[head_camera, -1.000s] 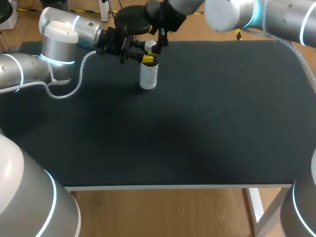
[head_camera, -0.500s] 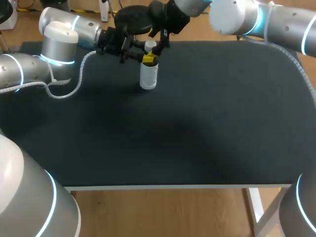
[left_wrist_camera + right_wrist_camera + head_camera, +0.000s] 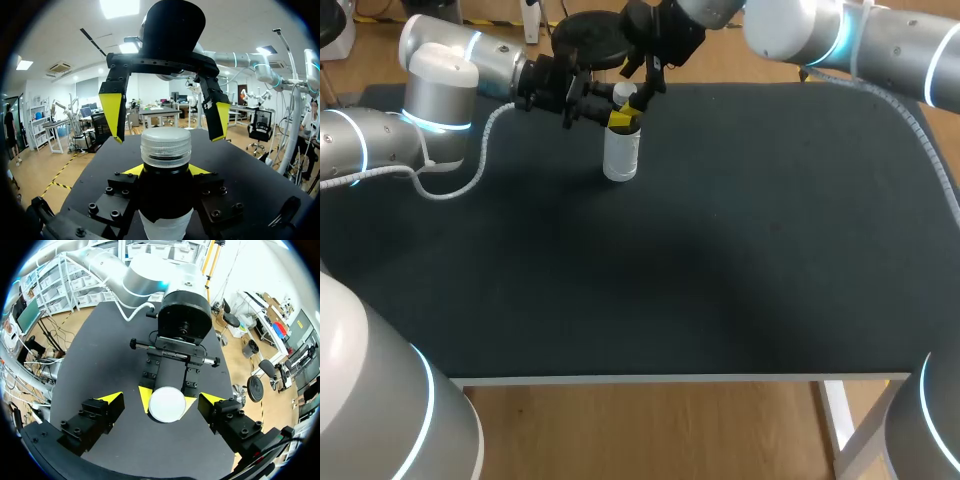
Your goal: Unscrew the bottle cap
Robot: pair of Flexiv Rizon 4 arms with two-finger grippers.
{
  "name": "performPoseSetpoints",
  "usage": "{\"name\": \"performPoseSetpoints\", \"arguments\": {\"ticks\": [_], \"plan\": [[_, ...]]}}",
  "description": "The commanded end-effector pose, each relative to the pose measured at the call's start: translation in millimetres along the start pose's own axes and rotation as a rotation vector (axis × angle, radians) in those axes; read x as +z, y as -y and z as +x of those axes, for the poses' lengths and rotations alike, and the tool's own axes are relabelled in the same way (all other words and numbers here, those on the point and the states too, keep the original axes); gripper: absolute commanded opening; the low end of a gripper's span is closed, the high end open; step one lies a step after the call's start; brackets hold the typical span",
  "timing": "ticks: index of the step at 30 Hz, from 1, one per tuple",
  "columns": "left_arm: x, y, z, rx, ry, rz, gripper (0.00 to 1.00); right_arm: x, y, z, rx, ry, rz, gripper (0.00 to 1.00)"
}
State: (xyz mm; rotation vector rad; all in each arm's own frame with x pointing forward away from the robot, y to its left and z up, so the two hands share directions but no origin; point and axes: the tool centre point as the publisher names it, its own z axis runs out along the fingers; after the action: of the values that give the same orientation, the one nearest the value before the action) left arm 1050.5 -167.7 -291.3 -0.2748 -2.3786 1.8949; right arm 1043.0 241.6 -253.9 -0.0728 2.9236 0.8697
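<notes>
Black tbl (image 3: 740, 250), bottle (image 3: 621, 157) upright, L pincer (image 3: 620, 120) clamps neck

1. Left wrist view: the bottle (image 3: 165, 220) is cut off by the picture's edge below the shoulder, so its base is unseen.
2. Same view: the bottle's neck hides only the middle of the left gripper (image 3: 165, 172). Two yellow slivers show, one on each side of the neck.
3. Right wrist view: the cap (image 3: 167, 404) covers the bottle's body beneath it.
4. Head view: the right gripper (image 3: 636, 95) overlaps the cap, and any gap between fingers and cap is too small to tell.
5. Head view: the left arm (image 3: 380, 140) and right arm (image 3: 890, 50) run off the edges.
</notes>
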Motion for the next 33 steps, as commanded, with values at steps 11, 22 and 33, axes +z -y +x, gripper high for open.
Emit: {"name": "performPoseSetpoints", "arguments": {"ticks": [11, 22, 33], "plan": [[-0.8, -0.4, -2.2, -0.001, -0.007, 0.001, 0.00, 2.6, -0.8, -3.8, -0.017, -0.038, -0.001, 0.47], [-0.8, -0.4, -2.2, -0.001, -0.007, 0.001, 0.00, 2.6, -0.3, -3.2, -0.027, -0.056, -0.004, 0.00], [-0.8, -0.4, -2.2, -0.001, -0.007, 0.001, 0.00, 7.2, 0.9, -5.2, -0.163, -0.136, -0.039, 0.00]]}}
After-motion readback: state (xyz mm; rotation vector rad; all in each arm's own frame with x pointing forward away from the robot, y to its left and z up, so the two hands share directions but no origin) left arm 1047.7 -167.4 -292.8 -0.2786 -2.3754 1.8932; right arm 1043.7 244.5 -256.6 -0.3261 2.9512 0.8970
